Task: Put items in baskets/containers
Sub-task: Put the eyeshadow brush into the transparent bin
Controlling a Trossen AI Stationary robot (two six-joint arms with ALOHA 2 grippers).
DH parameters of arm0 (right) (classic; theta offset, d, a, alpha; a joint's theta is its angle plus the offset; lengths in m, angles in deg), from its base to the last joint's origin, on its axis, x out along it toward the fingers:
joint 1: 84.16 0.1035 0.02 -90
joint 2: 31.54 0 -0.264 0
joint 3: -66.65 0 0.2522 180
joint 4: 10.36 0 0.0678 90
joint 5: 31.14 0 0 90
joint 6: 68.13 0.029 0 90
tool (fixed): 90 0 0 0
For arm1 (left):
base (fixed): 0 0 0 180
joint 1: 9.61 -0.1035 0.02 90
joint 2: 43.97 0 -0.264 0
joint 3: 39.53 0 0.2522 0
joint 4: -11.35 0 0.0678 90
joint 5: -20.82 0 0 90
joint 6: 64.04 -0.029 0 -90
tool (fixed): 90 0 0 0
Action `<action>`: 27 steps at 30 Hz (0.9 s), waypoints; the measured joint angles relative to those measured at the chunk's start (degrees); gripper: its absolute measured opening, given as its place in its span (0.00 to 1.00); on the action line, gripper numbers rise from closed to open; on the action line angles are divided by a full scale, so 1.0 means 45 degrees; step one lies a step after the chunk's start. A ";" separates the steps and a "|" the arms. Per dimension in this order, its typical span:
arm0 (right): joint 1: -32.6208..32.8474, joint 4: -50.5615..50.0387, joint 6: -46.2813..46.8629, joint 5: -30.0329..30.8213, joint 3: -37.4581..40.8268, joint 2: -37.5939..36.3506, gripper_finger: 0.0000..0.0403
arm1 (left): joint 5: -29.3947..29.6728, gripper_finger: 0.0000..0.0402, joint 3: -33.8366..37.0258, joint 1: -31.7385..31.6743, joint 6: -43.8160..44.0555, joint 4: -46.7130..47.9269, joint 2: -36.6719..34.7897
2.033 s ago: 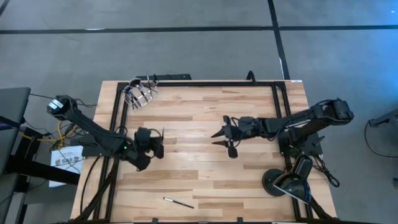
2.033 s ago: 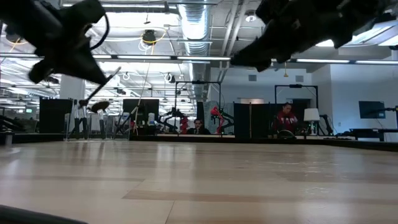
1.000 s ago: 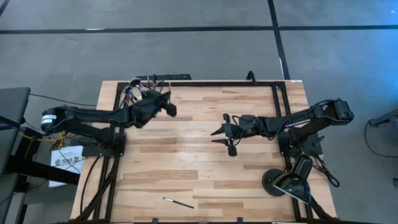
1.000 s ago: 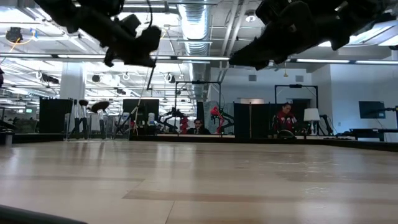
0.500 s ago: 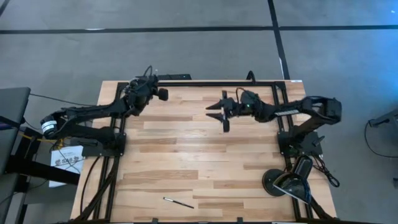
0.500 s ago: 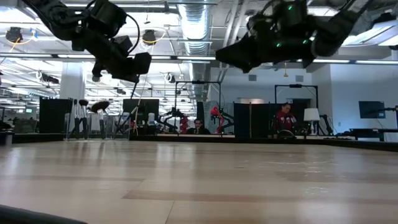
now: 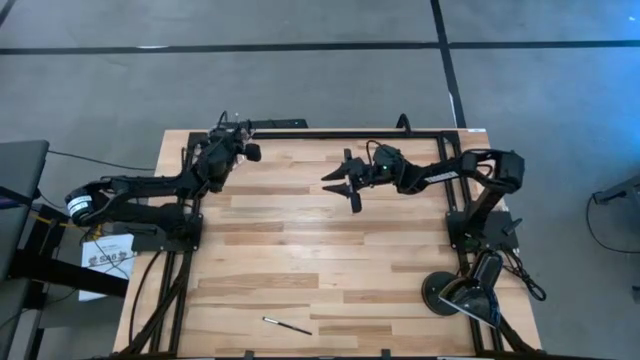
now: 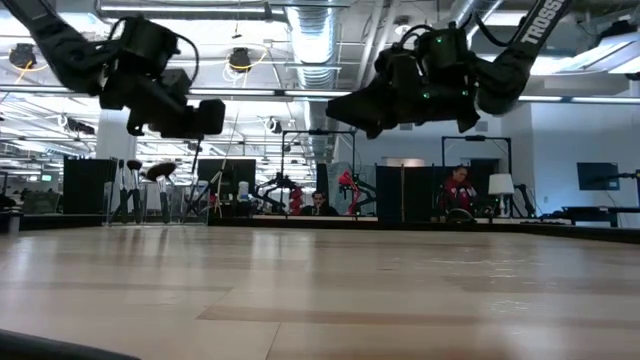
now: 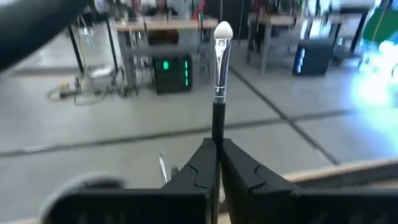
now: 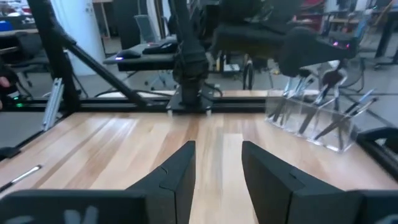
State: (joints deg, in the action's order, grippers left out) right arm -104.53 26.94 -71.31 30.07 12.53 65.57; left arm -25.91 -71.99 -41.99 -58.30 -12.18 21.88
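Note:
My left gripper (image 7: pixel 247 150) hangs high over the table's far left corner, shut on a slim makeup brush (image 9: pixel 219 74) with a dark handle, silvery ferrule and pale tip. The clear cup (image 10: pixel 310 126) stands at that corner on its base, several brushes leaning inside it. The left arm (image 10: pixel 267 37) is above it, and in the high view the arm hides most of the cup. My right gripper (image 7: pixel 340 180) is open in the air over the table's far middle, holding nothing; in its wrist view (image 10: pixel 216 174) it faces the cup. One more brush (image 7: pixel 287 325) lies flat near the near edge. My left gripper pinches the brush's dark handle (image 9: pixel 217 127) between its two fingers. The brush stands upright across the fingers, and its ferrule and pale tip (image 9: pixel 222 30) stick up above them. It is lifted clear of the table; the handle's rear end hangs down below the fingers.
A black frame rail (image 7: pixel 330 133) runs along the table's far edge, with more rails down both sides. A round black lamp base (image 7: pixel 445 293) sits at the near right corner. Bare wood (image 7: pixel 320 260) spans the middle of the table. People and desks show in the room beyond.
My left gripper, shut on the brush, has swung from left of centre to the far left corner and now hangs over the cup. My right gripper has moved toward the far edge and somewhat to the left, and has stayed open.

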 joint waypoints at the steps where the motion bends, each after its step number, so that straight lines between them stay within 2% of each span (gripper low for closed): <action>1: -0.0040 0.0082 -0.0017 0.0004 -0.0001 -0.0007 0.30 | 0.0002 0.03 0.0202 -0.0080 -0.0257 -0.0607 0.0000; 6: -0.0272 0.0260 -0.0058 0.0006 -0.0001 0.0076 0.30 | -0.0150 0.03 0.0766 -0.0677 -0.1192 -0.2325 -0.0005; 11: -0.0425 0.0255 -0.0053 0.0009 0.0003 0.0095 0.30 | -0.1521 0.03 0.0984 -0.1648 -0.1218 -0.2494 0.0000; 17: -0.0395 0.0338 0.0013 0.0009 0.0003 0.0085 0.30 | -0.2033 0.03 0.1059 -0.2213 -0.1175 -0.2770 0.0137; 22: -0.0263 0.0292 0.0034 0.0006 0.0003 0.0085 0.30 | -0.2068 0.03 0.1059 -0.2266 -0.0875 -0.3278 0.1362; 27: -0.0118 0.0279 0.0024 0.0006 0.0003 0.0085 0.30 | -0.2067 0.03 0.1059 -0.2261 -0.0949 -0.5505 0.3000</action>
State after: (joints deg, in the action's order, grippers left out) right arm -105.06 28.19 -71.20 30.10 12.55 65.95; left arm -35.21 -67.22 -52.16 -62.56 -36.96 35.38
